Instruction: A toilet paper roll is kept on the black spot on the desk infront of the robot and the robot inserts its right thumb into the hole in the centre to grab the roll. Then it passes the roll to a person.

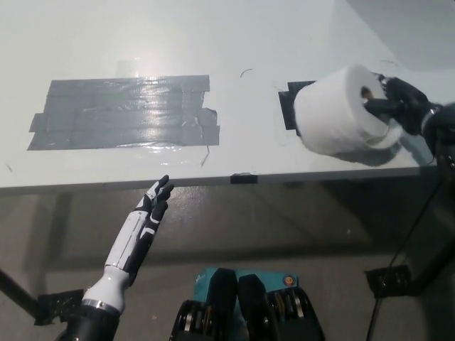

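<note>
— Toilet paper roll point(333, 110): where is it?
— Tipped on its side near the white table's point(213, 35) right edge, just beside the black spot point(289, 105), with the black right hand point(398, 106) clamped on it, a digit in its hole.
— The rest?
— Grey tape patch point(124, 112) on the glossy top; white left hand point(146, 213) hovers in front of the front edge, fingers spread, over a grey floor point(298, 227)

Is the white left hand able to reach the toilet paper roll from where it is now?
Probably not easily: the left hand hovers open in front of the desk edge, far left of the toilet paper roll, which the right hand holds tilted.
</note>
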